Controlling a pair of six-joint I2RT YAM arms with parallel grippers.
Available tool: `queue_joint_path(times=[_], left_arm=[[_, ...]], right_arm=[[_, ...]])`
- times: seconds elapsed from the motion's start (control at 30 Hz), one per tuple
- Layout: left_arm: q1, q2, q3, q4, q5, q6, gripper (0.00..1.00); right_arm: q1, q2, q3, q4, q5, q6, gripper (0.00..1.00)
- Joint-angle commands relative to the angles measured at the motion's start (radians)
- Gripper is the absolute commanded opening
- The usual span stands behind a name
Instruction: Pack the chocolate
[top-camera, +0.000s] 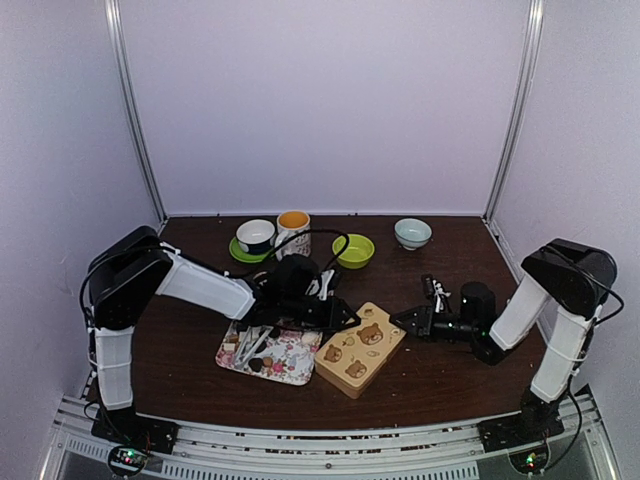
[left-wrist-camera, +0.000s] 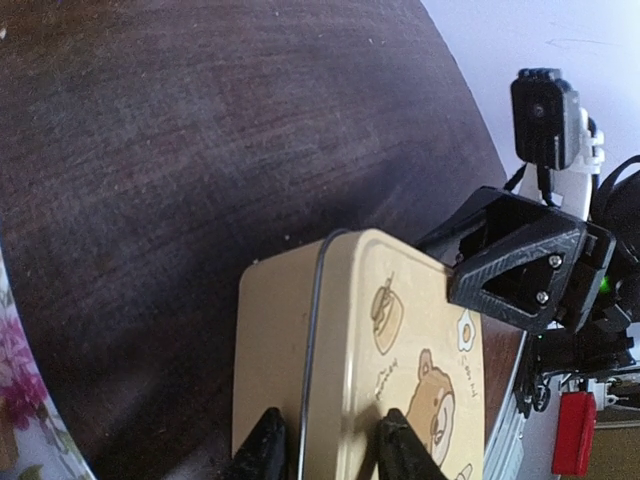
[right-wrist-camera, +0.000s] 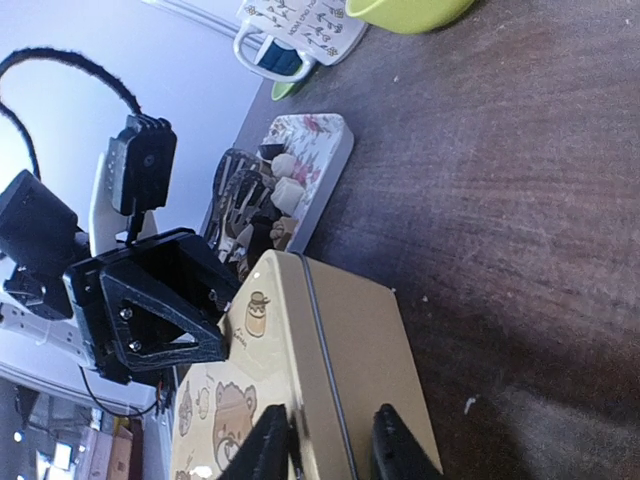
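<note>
The chocolate (top-camera: 258, 363) is several small dark, tan and cream pieces lying on a floral tray (top-camera: 292, 358) beside metal tongs (top-camera: 250, 345). It also shows in the right wrist view (right-wrist-camera: 285, 190). A tan tin with bear pictures (top-camera: 362, 350) lies closed to the right of the tray. My left gripper (top-camera: 338, 318) is at the tin's left corner. In the left wrist view it (left-wrist-camera: 333, 450) pinches the tin (left-wrist-camera: 400, 330) from side wall to lid. My right gripper (top-camera: 402, 320) is open at the tin's back right edge. In the right wrist view its fingers are parted around the tin's edge.
Along the back stand a white-and-navy cup on a green saucer (top-camera: 256, 236), a mug with an orange inside (top-camera: 293, 230), a lime bowl (top-camera: 353, 250) and a pale blue bowl (top-camera: 412, 233). The tray's edge (left-wrist-camera: 15, 400) shows at the left of the left wrist view.
</note>
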Motion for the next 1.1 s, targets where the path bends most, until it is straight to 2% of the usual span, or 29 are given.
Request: queue_joint_path(times=[0.0,0.07,0.13,0.33,0.53,0.63,0.8,0.9,1.07], left_arm=[[-0.017,0.07,0.029,-0.08,-0.009,0.02,0.29],[-0.017,0.075,0.039,-0.09,-0.006,0.03,0.29],[-0.017,0.077,0.049,-0.114,-0.005,0.044,0.29],[-0.017,0.083,0.076,-0.163,-0.001,0.078,0.29],[-0.017,0.095,0.119,-0.207,0.003,0.109,0.29],[-0.017,0.105,0.134,-0.221,0.004,0.12,0.29],[-0.017,0.124,0.158,-0.24,0.006,0.131,0.29],[-0.018,0.134,0.161,-0.249,-0.006,0.133,0.29],[-0.019,0.155,0.158,-0.253,-0.027,0.138,0.29]], right_arm=[[0.014,0.011,-0.041,-0.133,0.025,0.017,0.49],[0.014,0.01,-0.025,-0.112,0.019,0.031,0.7],[0.013,0.006,0.006,-0.11,0.015,0.041,0.78],[0.0,-0.008,0.146,-0.252,-0.011,-0.024,0.82],[-0.038,-0.021,0.254,-0.499,-0.045,-0.166,0.84],[-0.037,0.005,0.326,-0.608,-0.095,-0.207,0.8],[-0.037,0.063,0.371,-0.656,-0.155,-0.219,0.64],[-0.038,0.103,0.362,-0.669,-0.143,-0.2,0.5],[-0.04,0.176,0.307,-0.546,-0.132,-0.104,0.35]])
